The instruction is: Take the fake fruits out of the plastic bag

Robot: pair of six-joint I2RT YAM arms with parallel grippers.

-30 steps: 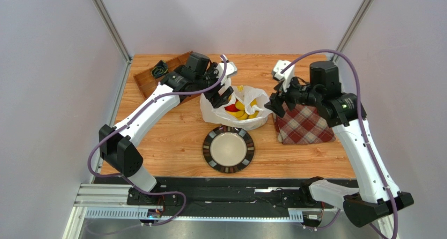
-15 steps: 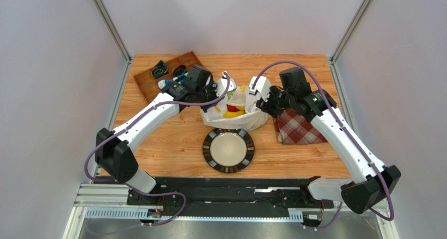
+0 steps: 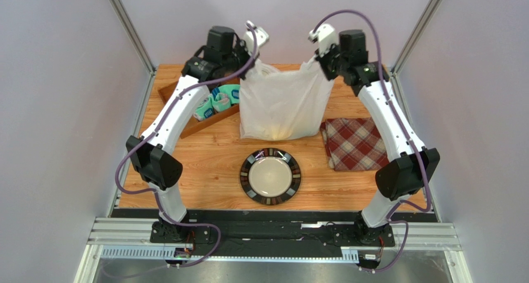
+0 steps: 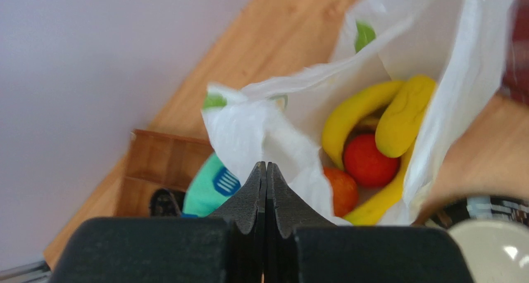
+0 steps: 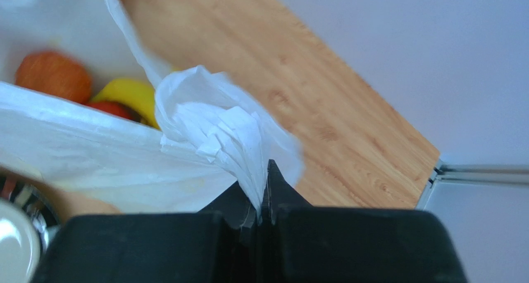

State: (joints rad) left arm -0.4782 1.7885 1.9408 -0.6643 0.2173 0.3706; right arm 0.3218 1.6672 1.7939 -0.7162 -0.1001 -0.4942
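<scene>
White plastic bag (image 3: 282, 106) hangs between raised, outstretched arms (image 3: 180, 109); jaws pinch handles (image 5: 211, 122).

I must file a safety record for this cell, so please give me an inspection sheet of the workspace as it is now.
Surface: wooden table, no spill seen.
Job's things: plastic bag hangs stretched between both grippers; fake fruits inside, bananas, a red one, an orange one.
Clutter: plate before the bag; plaid cloth at right; wooden tray with teal items at left.
Grippers: left gripper and right gripper each shut on a bag handle.
Cables: purple cables along both arms, no snag seen.
Surroundings: grey walls, metal frame posts.
</scene>
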